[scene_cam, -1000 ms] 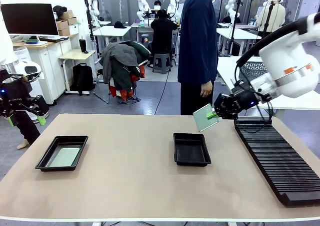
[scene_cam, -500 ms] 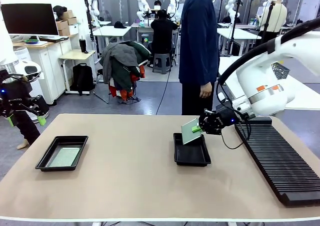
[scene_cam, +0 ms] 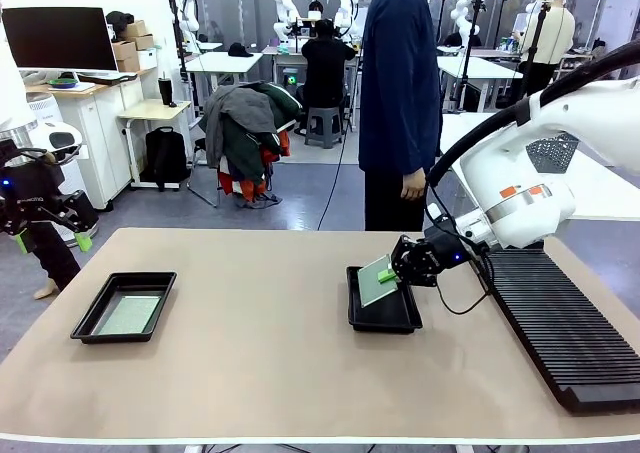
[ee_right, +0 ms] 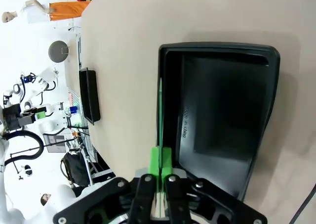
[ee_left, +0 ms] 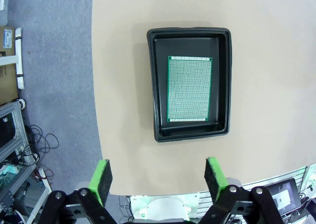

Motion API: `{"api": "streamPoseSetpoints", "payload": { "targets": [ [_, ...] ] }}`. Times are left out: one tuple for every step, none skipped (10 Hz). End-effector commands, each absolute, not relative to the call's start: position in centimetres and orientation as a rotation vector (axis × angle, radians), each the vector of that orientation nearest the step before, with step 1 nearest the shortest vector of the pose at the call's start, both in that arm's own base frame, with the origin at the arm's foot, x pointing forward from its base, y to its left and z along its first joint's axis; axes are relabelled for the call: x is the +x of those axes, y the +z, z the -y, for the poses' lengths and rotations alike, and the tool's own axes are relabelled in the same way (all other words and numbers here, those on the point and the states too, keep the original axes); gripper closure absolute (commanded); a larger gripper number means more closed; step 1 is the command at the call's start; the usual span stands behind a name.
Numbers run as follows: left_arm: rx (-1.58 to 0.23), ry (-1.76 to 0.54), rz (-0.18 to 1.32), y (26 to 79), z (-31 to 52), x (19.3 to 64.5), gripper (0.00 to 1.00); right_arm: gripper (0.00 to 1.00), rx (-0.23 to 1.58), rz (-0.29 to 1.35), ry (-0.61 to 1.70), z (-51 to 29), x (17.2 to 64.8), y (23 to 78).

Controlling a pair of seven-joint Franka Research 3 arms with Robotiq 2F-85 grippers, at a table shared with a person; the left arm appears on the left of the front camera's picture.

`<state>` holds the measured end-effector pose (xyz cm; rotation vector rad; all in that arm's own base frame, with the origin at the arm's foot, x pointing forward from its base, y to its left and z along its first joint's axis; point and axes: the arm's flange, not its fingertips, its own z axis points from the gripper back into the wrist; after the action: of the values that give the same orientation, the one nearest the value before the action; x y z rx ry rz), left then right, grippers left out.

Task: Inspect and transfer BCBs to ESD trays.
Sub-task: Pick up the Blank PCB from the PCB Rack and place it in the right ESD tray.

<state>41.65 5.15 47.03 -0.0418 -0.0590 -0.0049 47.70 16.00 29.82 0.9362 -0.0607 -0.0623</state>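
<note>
Placing step: right end effector [scene_cam: 388, 273] clamped on a circuit board [scene_cam: 374, 280], tilted over the centre tray [scene_cam: 383, 320]; next, lay it flat and release. Left end effector [ee_left: 158, 177] stands apart.

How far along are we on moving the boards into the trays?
Done: one BCB lies flat in the left ESD tray. In hand: the right gripper is shut on a second BCB, holding it tilted over the middle ESD tray, not yet laid flat or released. Left: set it down and let go. The left gripper hangs open off the table's left end.
</note>
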Motion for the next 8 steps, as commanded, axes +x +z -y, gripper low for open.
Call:
{"api": "streamPoseSetpoints", "payload": {
  "targets": [
    [-0.05, -0.004, 0.067, 46.8, -5.1, 41.7, 0.0, 0.98, 0.931, 0.103, -0.087, -17.0, 47.9, 28.8],
    [-0.05, -0.004, 0.067, 46.8, -5.1, 41.7, 0.0, 0.98, 0.926, 0.104, -0.1, -17.2, 48.0, 28.2],
    [-0.05, -0.004, 0.067, 46.8, -5.1, 41.7, 0.0, 0.98, 0.915, 0.101, -0.111, -17.3, 48.1, 27.7],
    [-0.05, -0.004, 0.067, 46.8, -5.1, 41.7, 0.0, 0.98, 0.909, 0.095, -0.117, -17.3, 48.1, 27.4],
    [-0.05, -0.004, 0.067, 46.8, -5.1, 41.7, 0.0, 0.98, 0.9, 0.093, -0.119, -17.4, 48.1, 27.3],
    [-0.05, -0.004, 0.067, 46.8, -5.1, 41.7, 0.0, 0.98, 0.889, 0.09, -0.119, -17.7, 48.2, 27.1],
    [-0.05, -0.004, 0.067, 46.8, -5.1, 41.7, 0.0, 0.98, 0.879, 0.088, -0.118, -17.9, 48.2, 27.0],
    [-0.05, -0.004, 0.067, 46.8, -5.1, 41.7, 0.0, 0.98, 0.878, 0.081, -0.113, -18.1, 48.3, 26.9]
  ]
}}
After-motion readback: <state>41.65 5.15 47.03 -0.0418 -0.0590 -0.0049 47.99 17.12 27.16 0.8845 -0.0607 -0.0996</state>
